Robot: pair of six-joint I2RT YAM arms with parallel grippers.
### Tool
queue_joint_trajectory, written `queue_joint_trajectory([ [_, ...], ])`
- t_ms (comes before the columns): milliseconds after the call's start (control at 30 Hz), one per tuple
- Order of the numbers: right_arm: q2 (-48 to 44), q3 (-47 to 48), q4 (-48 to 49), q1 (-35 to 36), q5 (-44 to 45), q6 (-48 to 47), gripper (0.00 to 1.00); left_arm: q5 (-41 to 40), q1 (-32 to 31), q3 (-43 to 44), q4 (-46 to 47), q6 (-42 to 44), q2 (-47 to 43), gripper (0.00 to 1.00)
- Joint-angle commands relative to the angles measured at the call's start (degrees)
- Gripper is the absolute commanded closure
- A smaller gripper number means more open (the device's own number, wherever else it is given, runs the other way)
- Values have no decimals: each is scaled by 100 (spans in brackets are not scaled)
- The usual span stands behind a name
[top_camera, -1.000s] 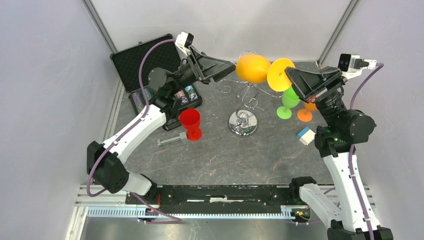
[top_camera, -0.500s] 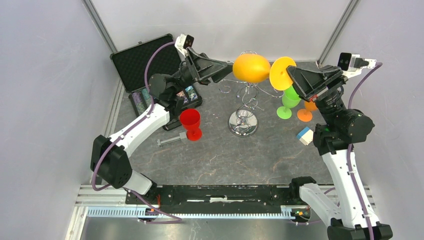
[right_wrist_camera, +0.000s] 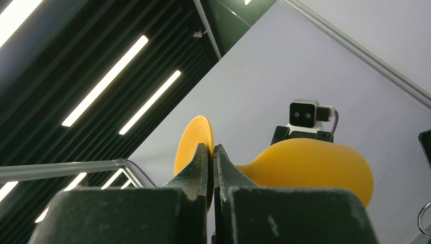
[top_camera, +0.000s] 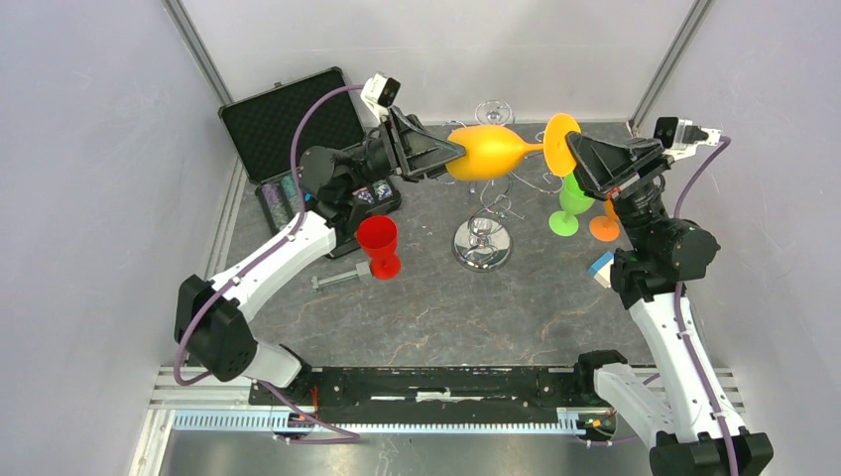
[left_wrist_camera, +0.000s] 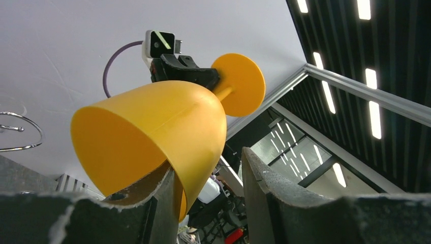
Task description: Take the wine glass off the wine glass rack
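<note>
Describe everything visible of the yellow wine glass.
The wine glass is opaque yellow-orange, plastic-looking, with tulip bowl, thin stem and round flat foot. It lies horizontal in the air over the rack. The right gripper is shut on the edge of the foot; the left gripper straddles the bowl's rim with open fingers.

Centre: the wine glass rack [top_camera: 482,243] is standing mid-counter, its hook arms spreading outward. The yellow wine glass [top_camera: 491,152] is lying crosswise above them, spanning from left pincer [top_camera: 456,156] to right pincer [top_camera: 571,148] and barring the way over the top.
Left: red glass [top_camera: 378,246], small tool [top_camera: 342,281] and open black case [top_camera: 288,124] are crowding that flank.
Right: green glass [top_camera: 568,205], orange glass [top_camera: 603,228] and blue-and-white block [top_camera: 604,268] are standing close together.
Front: the near counter [top_camera: 446,317] is lying open, leaving room to pass.
</note>
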Motion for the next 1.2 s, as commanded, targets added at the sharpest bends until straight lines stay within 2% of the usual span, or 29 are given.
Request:
queue_joint_trajectory([
  [0,124,-196,-249,-8,95,-359,100,346,-194,193,128,445,-548,66],
  [367,10,-392,-355,-4,337,-360,100,441,-187,186,302,493,-651,98],
  [600,0,-387,-376,-4,370,-347,100,472,-185,199,289,584,-685,98],
  [633,1,-384,-370,-1,373,-349,100,481,-181,206,262,605,-693,90],
  [667,-7,-383,-375,-5,382,-336,100,482,-182,210,222,643,-690,72],
  [700,-8,-384,-376,-4,399,-333,100,489,-180,210,200,687,-704,59],
  [733,-18,-390,-371,-6,415,-333,100,490,-182,212,146,744,-726,50],
  [800,-38,-415,-395,-4,464,-334,100,489,-185,211,76,868,-763,46],
  [900,-69,-466,-490,-9,553,-333,100,497,-182,223,-36,1021,-818,75],
  [1000,-111,-519,-567,-5,626,-321,100,490,-180,229,-175,1161,-848,97],
  [1167,-138,-585,-630,-4,653,-289,100,492,-185,219,-275,1328,-894,98],
])
